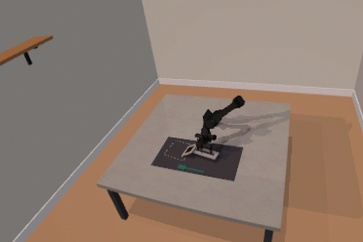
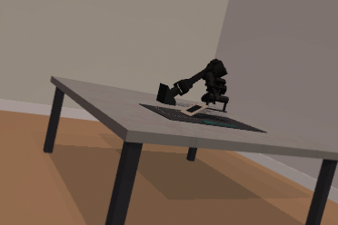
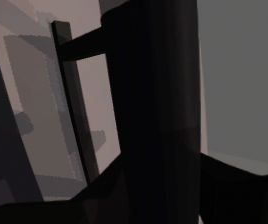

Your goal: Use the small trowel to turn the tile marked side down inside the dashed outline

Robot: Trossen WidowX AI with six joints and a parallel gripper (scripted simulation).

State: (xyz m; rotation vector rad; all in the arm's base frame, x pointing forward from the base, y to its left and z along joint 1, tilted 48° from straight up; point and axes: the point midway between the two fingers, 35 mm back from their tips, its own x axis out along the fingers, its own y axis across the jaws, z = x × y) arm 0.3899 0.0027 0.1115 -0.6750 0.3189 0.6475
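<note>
My gripper [image 1: 206, 147] [image 2: 216, 105] is low over the middle of the mat, shut on what looks like the trowel. The pale flat trowel blade [image 1: 207, 154] [image 3: 98, 95] shows right under the fingers and the tabletop fills part of the wrist view behind dark parts. The tile [image 1: 188, 150] [image 2: 195, 108], pale-rimmed with a dark square on the visible face, is tipped up at the blade's left end, its side towards the gripper raised. The dashed outline [image 1: 164, 152] is on the mat just left of the tile. The exact contact between blade and tile is too small to tell.
The dark mat [image 1: 226, 164] [image 2: 250, 129] lies on the grey table [image 1: 146, 183] [image 2: 95, 102]. A teal tool [image 1: 190, 169] [image 2: 220, 123] lies flat on the mat near its front edge. The arm reaches in from the back right in the top view.
</note>
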